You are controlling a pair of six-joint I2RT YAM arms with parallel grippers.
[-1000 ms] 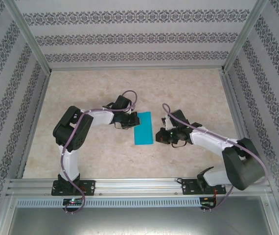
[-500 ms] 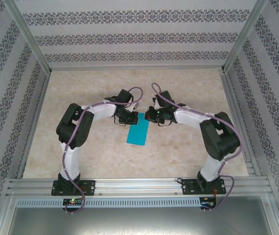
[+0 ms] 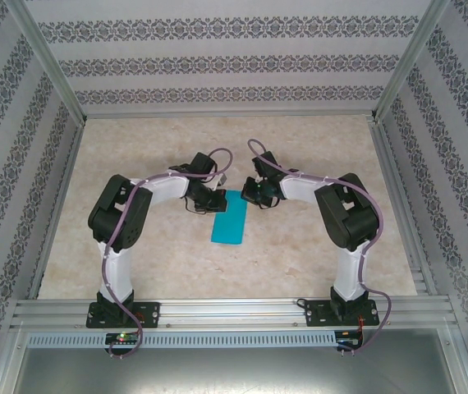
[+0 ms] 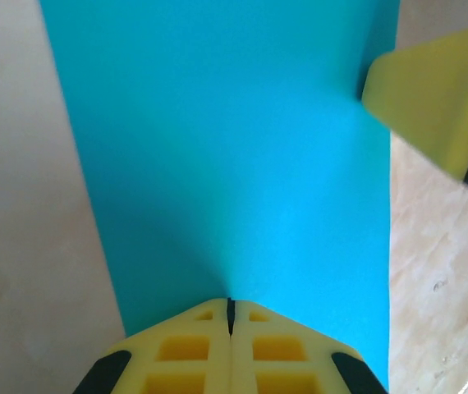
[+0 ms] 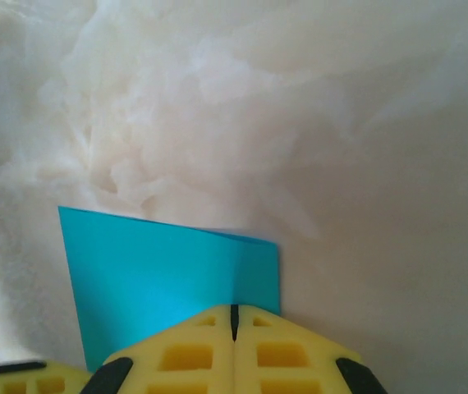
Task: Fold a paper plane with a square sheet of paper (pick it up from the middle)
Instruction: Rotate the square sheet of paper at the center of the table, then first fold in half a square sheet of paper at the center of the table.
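Bearing teal paper (image 3: pixel 228 222), marbled table (image 3: pixel 185 271) meets patterned walls (image 3: pixel 217 61).

Teal-blue paper (image 3: pixel 228 222), cream marbled table (image 3: pixel 135 148), grey floral-striped walls (image 3: pixel 217 57).

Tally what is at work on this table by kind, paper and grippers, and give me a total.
Teal paper sheet: 1
Grippers, both shut: 2 (left gripper, right gripper)
Total: 3

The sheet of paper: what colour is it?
Plain teal-blue, with no pattern. The sheet of paper shows best in the left wrist view.
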